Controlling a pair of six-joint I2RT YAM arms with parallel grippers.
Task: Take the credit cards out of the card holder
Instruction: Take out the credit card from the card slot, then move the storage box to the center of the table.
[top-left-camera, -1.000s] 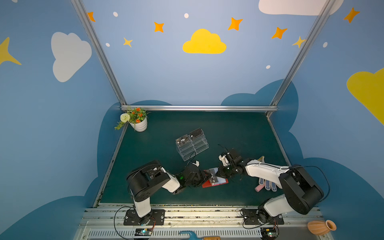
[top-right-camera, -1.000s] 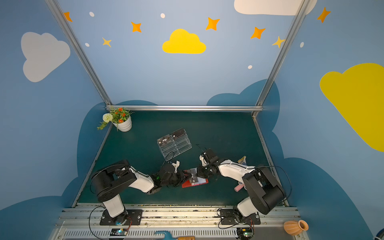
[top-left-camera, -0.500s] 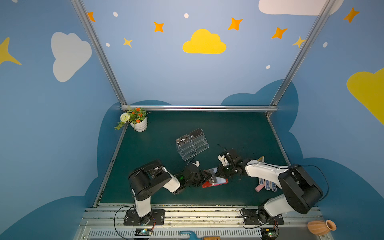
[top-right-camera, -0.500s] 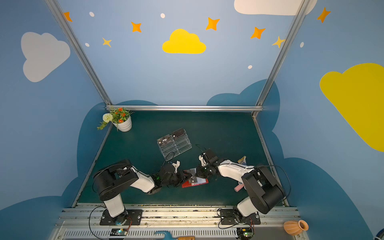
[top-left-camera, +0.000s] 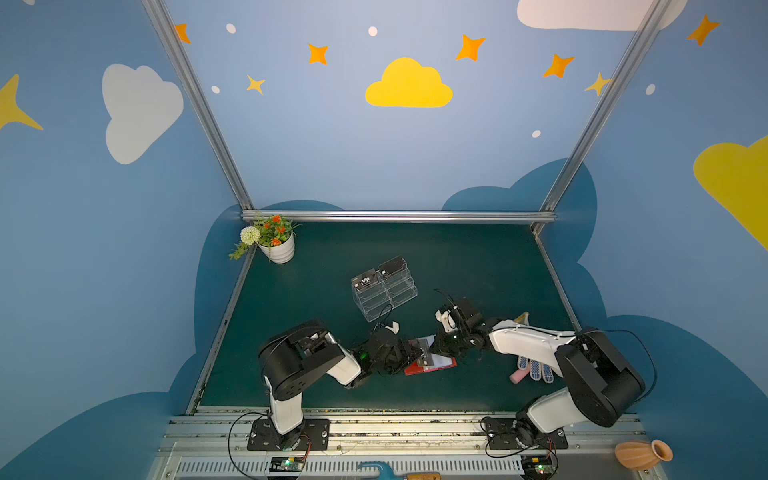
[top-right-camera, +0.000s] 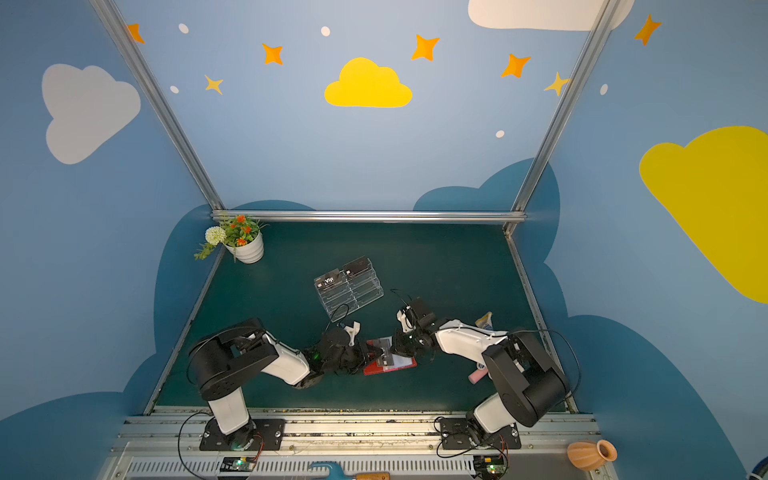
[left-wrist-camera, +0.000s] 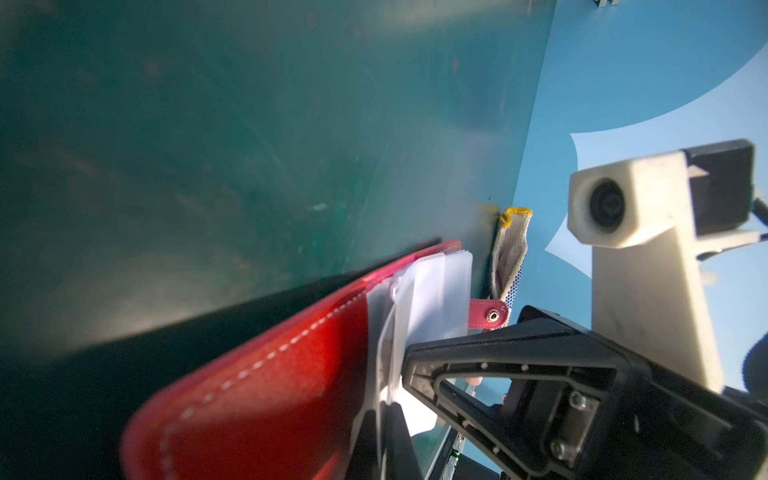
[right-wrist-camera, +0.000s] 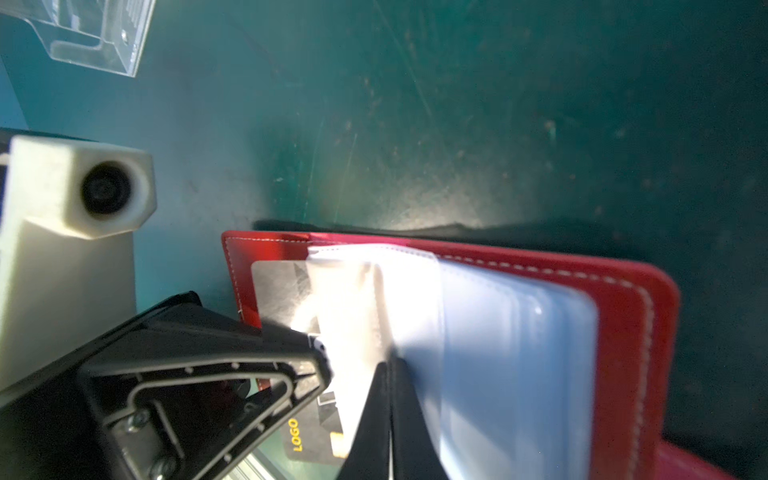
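the red holder (right-wrist-camera: 623, 299) lies open on the desk (top-left-camera: 457, 257), between the two arms. one card (right-wrist-camera: 278, 299) peeks out from under a clear sleeve (right-wrist-camera: 415, 299). the right end effector (right-wrist-camera: 390, 415) pinches that sleeve. the left end effector (left-wrist-camera: 386, 424) is clenched at the card's edge; i cannot tell if it holds it. farther back, a vip card (top-left-camera: 365, 281) and a dark card (top-left-camera: 392, 266) sit in the clear stand (top-left-camera: 390, 297), so i think at least this one is left.

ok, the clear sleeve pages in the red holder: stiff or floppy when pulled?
Probably floppy: the sleeve pages bow where the right gripper pinches one. Likely slippery too, given the glossy glare. The card looks flat, so probably stiffer.
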